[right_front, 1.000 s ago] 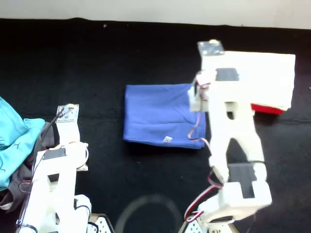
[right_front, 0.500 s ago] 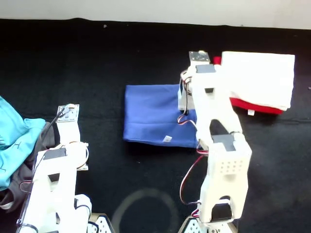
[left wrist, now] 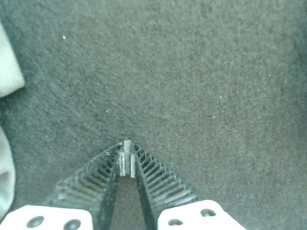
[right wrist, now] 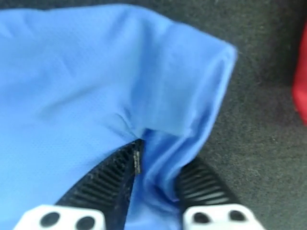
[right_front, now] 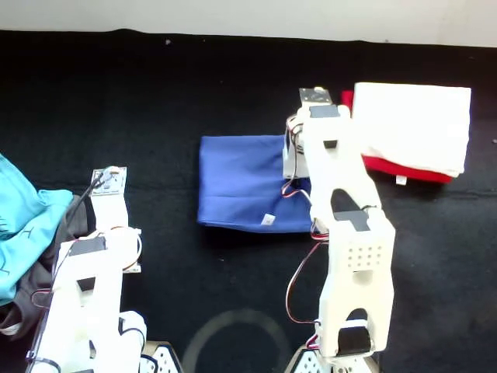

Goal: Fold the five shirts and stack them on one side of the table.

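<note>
High view, from the left: a teal shirt (right_front: 15, 210) lies crumpled over a grey garment (right_front: 19, 307) at the desk (right_front: 155, 93) edge. Just beside them, the left jaws are closed on nothing. At centre, the right jaws pinch the folded blue shirt (right_front: 241, 186) at its right edge. Farther right, a folded white shirt (right_front: 411, 124) lies atop a red shirt (right_front: 408, 169).

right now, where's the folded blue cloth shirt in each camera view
high view: folded blue cloth shirt lies mid-table, one edge under the right arm
right wrist view: its fabric is pinched in the right gripper
left wrist view: shut left gripper over black felt table cover
shared landmark: red shirt, beside the blue one in high and right wrist views
</note>
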